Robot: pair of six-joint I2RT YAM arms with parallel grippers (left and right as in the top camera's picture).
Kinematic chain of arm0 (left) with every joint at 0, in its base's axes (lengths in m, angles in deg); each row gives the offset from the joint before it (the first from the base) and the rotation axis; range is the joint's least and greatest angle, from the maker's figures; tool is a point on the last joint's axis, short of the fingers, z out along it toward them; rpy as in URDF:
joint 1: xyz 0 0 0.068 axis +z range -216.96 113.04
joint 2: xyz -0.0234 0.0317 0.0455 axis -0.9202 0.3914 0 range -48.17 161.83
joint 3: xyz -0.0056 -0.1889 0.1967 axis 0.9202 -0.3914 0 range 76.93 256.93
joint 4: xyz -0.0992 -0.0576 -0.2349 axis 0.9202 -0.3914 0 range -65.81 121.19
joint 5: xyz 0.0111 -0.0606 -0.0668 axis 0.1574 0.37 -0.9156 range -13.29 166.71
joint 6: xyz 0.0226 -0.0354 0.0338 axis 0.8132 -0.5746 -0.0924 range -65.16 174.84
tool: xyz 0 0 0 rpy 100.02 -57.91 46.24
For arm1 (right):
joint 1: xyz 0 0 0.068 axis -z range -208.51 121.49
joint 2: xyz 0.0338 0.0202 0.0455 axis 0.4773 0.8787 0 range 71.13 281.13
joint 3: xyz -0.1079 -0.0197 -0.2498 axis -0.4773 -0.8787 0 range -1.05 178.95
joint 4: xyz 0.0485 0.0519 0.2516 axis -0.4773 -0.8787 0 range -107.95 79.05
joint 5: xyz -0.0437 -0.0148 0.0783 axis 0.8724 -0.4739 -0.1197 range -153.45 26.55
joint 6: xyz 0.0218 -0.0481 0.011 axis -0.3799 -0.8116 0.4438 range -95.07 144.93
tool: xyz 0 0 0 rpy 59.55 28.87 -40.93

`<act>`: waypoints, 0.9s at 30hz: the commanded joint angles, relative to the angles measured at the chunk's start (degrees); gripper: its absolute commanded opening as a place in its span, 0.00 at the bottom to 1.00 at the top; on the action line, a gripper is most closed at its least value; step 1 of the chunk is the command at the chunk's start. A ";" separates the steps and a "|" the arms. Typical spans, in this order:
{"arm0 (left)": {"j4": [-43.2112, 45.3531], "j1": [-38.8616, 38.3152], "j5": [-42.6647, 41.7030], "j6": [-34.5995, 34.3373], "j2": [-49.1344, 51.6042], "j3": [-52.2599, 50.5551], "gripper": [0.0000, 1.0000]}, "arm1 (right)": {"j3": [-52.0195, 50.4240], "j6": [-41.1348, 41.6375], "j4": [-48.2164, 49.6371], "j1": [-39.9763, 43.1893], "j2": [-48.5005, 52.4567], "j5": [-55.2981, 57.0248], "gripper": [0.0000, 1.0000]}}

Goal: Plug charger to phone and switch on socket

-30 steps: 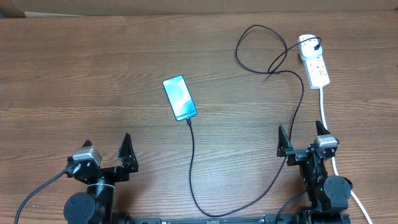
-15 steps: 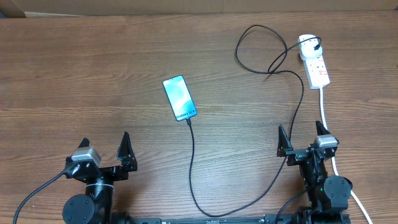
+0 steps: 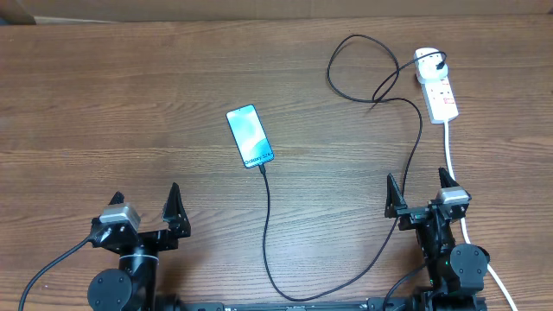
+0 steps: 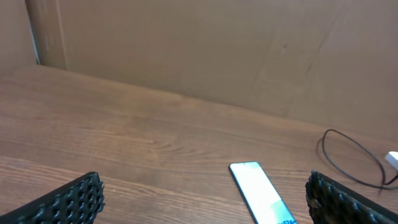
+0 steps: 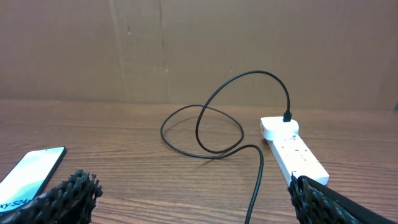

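From above, the phone (image 3: 251, 136) lies flat on the brown wooden table (image 3: 112, 104), near the middle, with its blue screen lit. There is tiny writing at the bottom of the screen, too small to read here. The black charger (image 3: 270, 225) touches the phone's lower end at about 5 o'clock, then runs down, curves right and goes up to a loop at 1 o'clock. Its plug sits in the white socket (image 3: 436, 86) near the top right corner. The socket has red marks on it, and its white cord (image 3: 451, 151) runs down toward the right arm. The left gripper (image 3: 145, 206) sits at 7 o'clock and the right gripper (image 3: 417, 190) at 5 o'clock. Both have their fingers wide apart and hold nothing. In the left wrist view, the phone (image 4: 261, 194) lies ahead between the spread black fingers (image 4: 68, 202), well apart from them, and a plain brown cardboard wall (image 4: 199, 50) stands behind the table. In the right wrist view, the phone (image 5: 28, 177) shows at the left with "S24" readable on its screen. The charger (image 5: 217, 124) loops in the middle, and its plug stands in the far end of the socket (image 5: 292, 146).
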 commanded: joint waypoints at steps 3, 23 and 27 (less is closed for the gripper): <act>4.46 0.28 1.46 1.33 -0.81 -4.15 1.00 | -0.59 0.39 0.28 0.09 -0.37 0.55 1.00; 25.92 0.28 1.46 5.38 -0.83 -16.68 1.00 | -0.59 0.39 0.28 0.09 -0.37 0.55 1.00; 31.15 0.28 1.49 5.38 -0.83 -20.02 1.00 | -0.59 0.39 0.28 0.09 -0.37 0.52 1.00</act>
